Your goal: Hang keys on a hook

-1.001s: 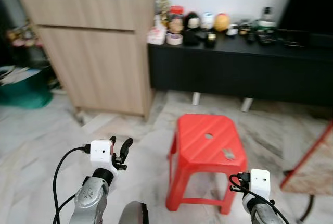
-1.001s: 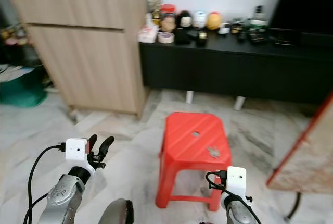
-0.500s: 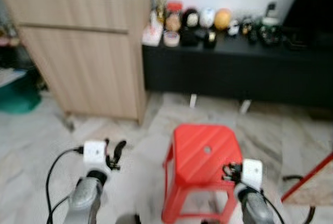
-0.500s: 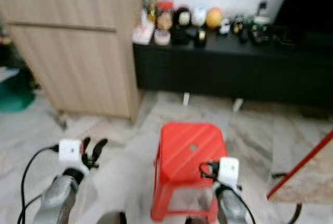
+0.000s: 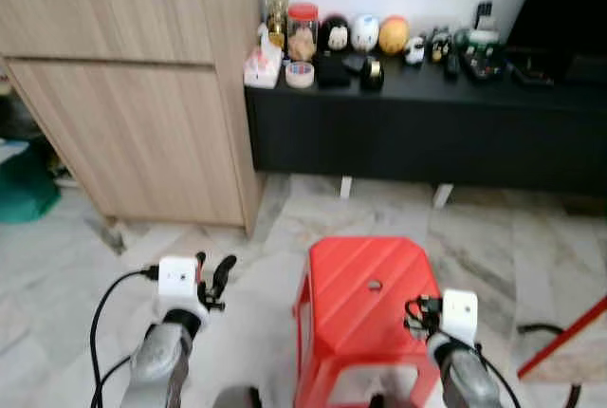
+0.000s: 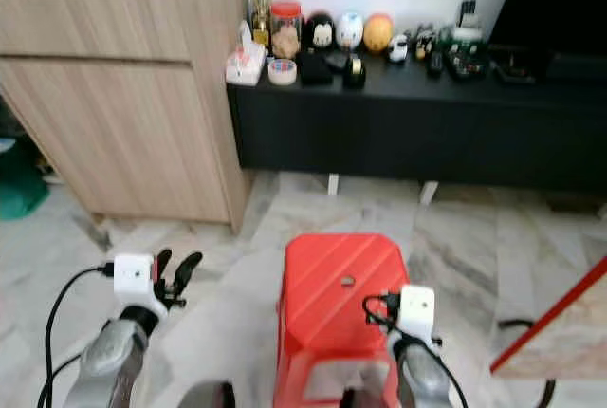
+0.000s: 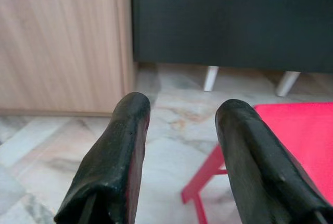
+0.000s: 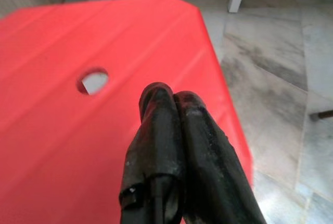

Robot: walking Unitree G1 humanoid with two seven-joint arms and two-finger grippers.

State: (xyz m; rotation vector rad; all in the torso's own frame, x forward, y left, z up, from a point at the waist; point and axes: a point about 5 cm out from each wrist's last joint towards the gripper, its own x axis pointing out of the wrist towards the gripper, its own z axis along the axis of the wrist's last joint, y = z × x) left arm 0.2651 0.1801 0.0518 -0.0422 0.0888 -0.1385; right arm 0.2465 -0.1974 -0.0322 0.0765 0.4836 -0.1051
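Observation:
A red plastic stool (image 5: 360, 280) with a small hole (image 8: 92, 81) in its seat stands on the marble floor just in front of me. My right gripper (image 8: 169, 99) hovers over the near right part of the seat, its fingers pressed shut with nothing visible between them. In the head views its white wrist module (image 5: 460, 313) covers that corner of the seat, and any keys there are hidden. My left gripper (image 7: 182, 130) is held open above the floor, left of the stool, with nothing between its fingers (image 5: 220, 273).
A tall wooden cabinet (image 5: 133, 123) stands at the back left. A low black console (image 5: 427, 133) behind the stool carries several small ornaments and jars. A red-edged table corner (image 5: 569, 351) juts in at the right, and a teal object (image 5: 24, 190) lies far left.
The camera has moved forward, so the stool sits nearer and lower in view. The right wrist now covers the seat corner where a small bunch of keys lay one second ago.

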